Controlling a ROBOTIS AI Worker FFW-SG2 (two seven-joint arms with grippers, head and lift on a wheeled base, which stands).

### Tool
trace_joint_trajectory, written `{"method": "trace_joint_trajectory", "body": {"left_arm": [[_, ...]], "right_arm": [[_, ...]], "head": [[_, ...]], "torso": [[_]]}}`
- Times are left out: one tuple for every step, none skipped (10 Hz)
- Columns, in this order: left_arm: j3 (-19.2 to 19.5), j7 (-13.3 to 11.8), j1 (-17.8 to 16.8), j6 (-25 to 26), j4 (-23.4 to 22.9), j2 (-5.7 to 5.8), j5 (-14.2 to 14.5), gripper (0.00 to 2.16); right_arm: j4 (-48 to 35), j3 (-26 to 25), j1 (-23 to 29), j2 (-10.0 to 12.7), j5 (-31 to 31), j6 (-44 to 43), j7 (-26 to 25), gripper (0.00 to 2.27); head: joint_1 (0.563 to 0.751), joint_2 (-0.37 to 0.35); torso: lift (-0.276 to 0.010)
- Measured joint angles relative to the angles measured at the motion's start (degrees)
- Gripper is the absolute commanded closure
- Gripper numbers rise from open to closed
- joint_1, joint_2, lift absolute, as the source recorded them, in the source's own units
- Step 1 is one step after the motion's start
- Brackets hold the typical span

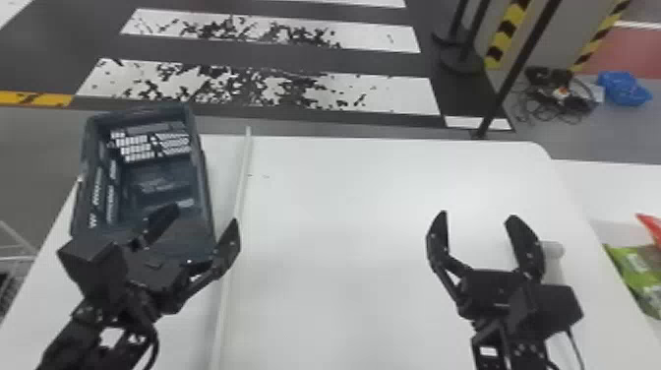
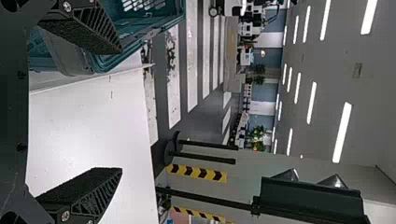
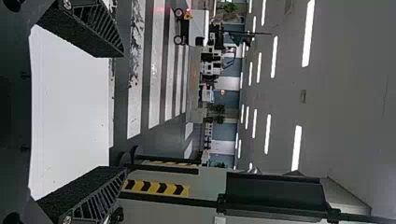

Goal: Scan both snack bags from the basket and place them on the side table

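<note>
The left gripper is held at the near end of the dark blue basket, its fingers spread wide with nothing gripped, and the right gripper is held over the right part of the white table — likewise wide open, nothing clasped. The two snack bags, a green bag and a red bag, are seen close together on the side table, partly cut off by the head view's right edge — both located beyond the white table's right side.
</note>
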Motion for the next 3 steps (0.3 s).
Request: {"method": "trace_joint_trajectory", "body": {"left_arm": [[0.0,0.0,0.0,0.0,0.0,0.01,0.0,0.10],[-0.1,0.0,-0.1,0.0,0.1,0.00,0.0,0.10],[-0.1,0.0,-0.2,0.0,0.1,-0.04,0.0,0.10]], "right_arm": [[0.0,0.0,0.0,0.0,0.0,0.0,0.0,0.06],[0.0,0.0,0.0,0.0,0.0,0.0,0.0,0.06],[0.0,0.0,0.0,0.0,0.0,0.0,0.0,0.06]], "head": [[0.695,-0.077],[0.695,-0.078],[0.695,-0.078]], "torso": [[-0.075],[-0.075],[-0.075]]}}
